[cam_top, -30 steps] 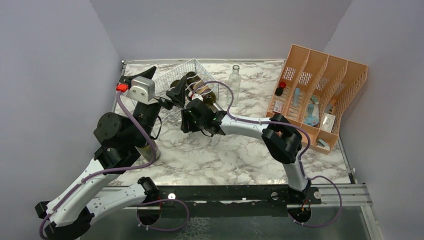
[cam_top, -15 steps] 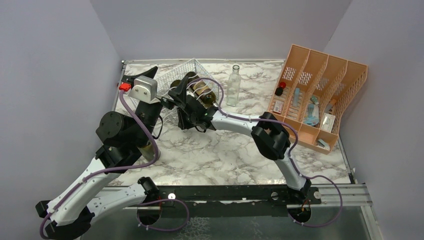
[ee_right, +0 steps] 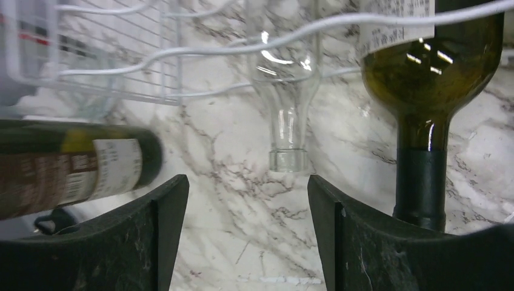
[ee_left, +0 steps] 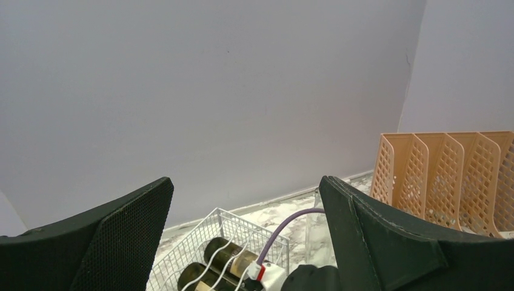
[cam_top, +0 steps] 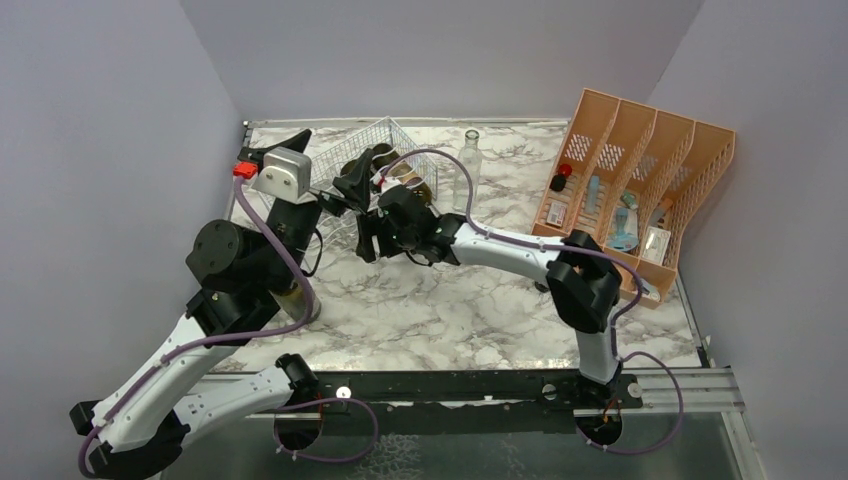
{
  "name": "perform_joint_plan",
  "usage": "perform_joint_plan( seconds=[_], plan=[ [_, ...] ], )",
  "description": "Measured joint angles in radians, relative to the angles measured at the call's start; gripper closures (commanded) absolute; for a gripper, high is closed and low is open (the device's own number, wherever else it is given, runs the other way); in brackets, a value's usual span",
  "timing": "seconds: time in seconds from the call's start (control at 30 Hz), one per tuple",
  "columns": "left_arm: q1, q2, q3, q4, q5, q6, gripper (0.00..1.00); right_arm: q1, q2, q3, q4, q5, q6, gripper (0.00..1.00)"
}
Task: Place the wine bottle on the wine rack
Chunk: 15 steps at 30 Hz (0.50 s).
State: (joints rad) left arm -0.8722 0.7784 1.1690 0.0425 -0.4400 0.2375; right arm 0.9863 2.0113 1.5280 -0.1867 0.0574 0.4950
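Observation:
The wine rack [cam_top: 345,150], a silvery-white wire frame, stands at the back left of the marble table. Two dark wine bottles [cam_top: 408,183] lie in it; their bases [ee_left: 216,250] show in the left wrist view. In the right wrist view a dark green bottle [ee_right: 431,79] rests under a wavy wire, its capped neck toward me. My right gripper [cam_top: 368,240] [ee_right: 247,182] is open just before the rack, with only marble between its fingers. My left gripper [cam_top: 320,165] [ee_left: 245,182] hangs wide open above the rack, holding nothing.
A clear glass bottle [cam_top: 468,168] [ee_right: 285,91] stands right of the rack. An orange slotted file organizer [cam_top: 635,190] [ee_left: 448,176] with small items fills the back right. Another dark labelled bottle [ee_right: 73,167] stands upright on the table, blurred, at the left of the right wrist view.
The right arm has raised its gripper a little in front of the rack, and its elbow has swung outward. The left arm has barely moved.

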Motion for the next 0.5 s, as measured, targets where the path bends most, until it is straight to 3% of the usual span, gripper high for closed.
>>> perform_joint_plan(
  seconds=[0.23,0.5],
  plan=[
    [0.000,-0.008,0.079,-0.040,-0.026,0.003,0.01,0.025,-0.165,-0.083,0.184,-0.196,-0.092,0.26],
    [0.000,-0.045,0.134,-0.044,-0.053,0.017,0.01,0.108,-0.185,-0.084,0.400,-0.401,-0.200,0.26]
  ],
)
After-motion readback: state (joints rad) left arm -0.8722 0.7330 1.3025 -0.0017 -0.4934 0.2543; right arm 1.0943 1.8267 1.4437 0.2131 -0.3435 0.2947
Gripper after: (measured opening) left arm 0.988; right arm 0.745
